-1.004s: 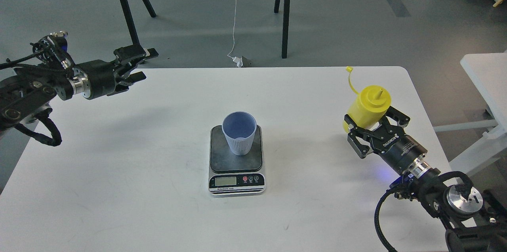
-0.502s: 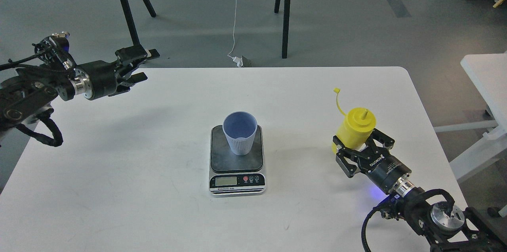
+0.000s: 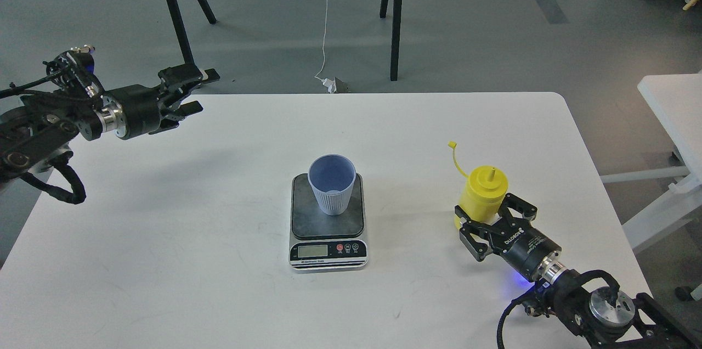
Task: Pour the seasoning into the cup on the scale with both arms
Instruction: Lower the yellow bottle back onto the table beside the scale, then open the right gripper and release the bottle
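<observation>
The yellow squeeze bottle point(image 3: 482, 193) stands upright at the right of the white table point(image 3: 181, 217), its cap strap point(image 3: 455, 157) sticking up to the left. My right gripper point(image 3: 490, 219) is shut on the bottle's lower body, one finger on each side. The light-blue cup point(image 3: 331, 183) stands upright on the scale point(image 3: 307, 220) at the table's middle, well left of the bottle. My left gripper point(image 3: 191, 91) is open and empty, held above the table's far left corner.
A second white table point(image 3: 672, 113) stands off to the right. Black trestle legs point(image 3: 176, 20) and a white cable point(image 3: 325, 25) are on the grey floor beyond the table's far edge.
My right gripper has carried the bottle left and toward the near edge, lower in view. The left arm, cup and scale have barely moved.
</observation>
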